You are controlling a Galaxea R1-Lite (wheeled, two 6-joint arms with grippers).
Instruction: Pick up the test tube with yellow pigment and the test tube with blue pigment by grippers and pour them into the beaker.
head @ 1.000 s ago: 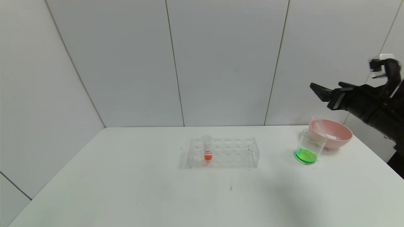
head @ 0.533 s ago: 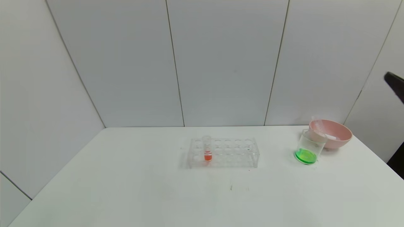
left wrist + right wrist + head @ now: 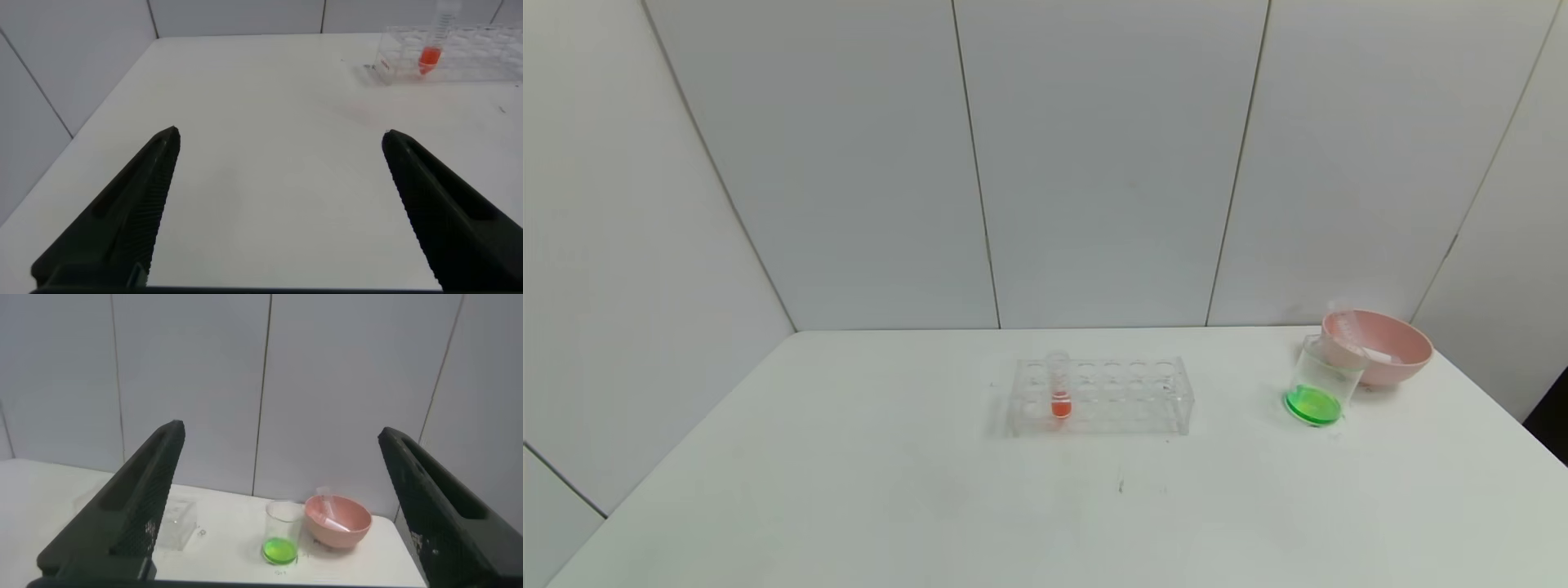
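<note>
The beaker [image 3: 1321, 382] stands at the table's right, clear glass with green liquid in its bottom; the right wrist view shows the beaker [image 3: 283, 535] too. No tube with yellow pigment or blue pigment is in view. My right gripper [image 3: 281, 429] is open and empty, held back from the table and well short of the beaker. My left gripper [image 3: 279, 133] is open and empty over the bare left part of the table. Neither gripper appears in the head view.
A pink bowl [image 3: 1409, 353] sits just behind the beaker and touches it, with clear empty tubes lying inside. A clear many-holed rack [image 3: 1127, 396] stands mid-table and holds one tube of red liquid [image 3: 1059, 392]. The table's right edge lies close to the bowl.
My right arm, raised above the pink bowl a second ago, has drawn back to the right and left the head view. Nothing on the table moved.
</note>
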